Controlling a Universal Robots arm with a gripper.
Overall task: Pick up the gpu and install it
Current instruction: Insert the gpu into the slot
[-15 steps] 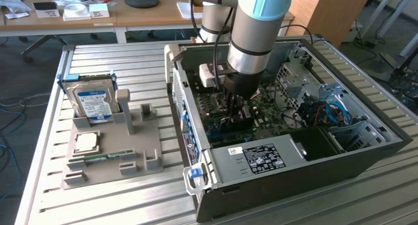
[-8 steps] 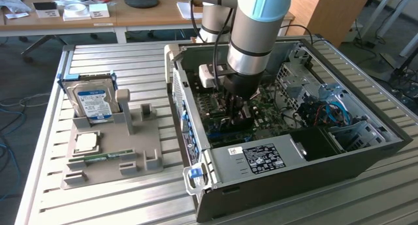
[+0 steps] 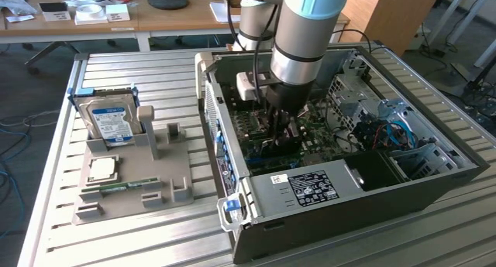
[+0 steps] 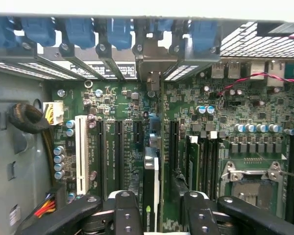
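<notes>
The gpu [image 4: 150,188] stands on edge in a motherboard [image 4: 122,105] slot inside the open computer case [image 3: 349,191]. Its silver bracket [image 4: 149,61] sits against the rear slot row under the blue latches. My gripper [image 4: 160,203] straddles the card from above. One black finger [image 4: 127,210] is on each side of the card, with a visible gap to the other finger [image 4: 196,210]. The gripper is open and not clamping the card. In the exterior view the gripper [image 3: 280,140] reaches down into the middle of the case.
A grey holder tray [image 3: 132,186] at the exterior view's left carries a blue-labelled hard drive [image 3: 112,119], a processor chip [image 3: 103,168] and a green memory stick [image 3: 120,187]. Inside the case are the power supply [image 3: 310,188], drive cages [image 3: 410,157], installed memory [image 4: 193,156] and the processor socket [image 4: 250,181].
</notes>
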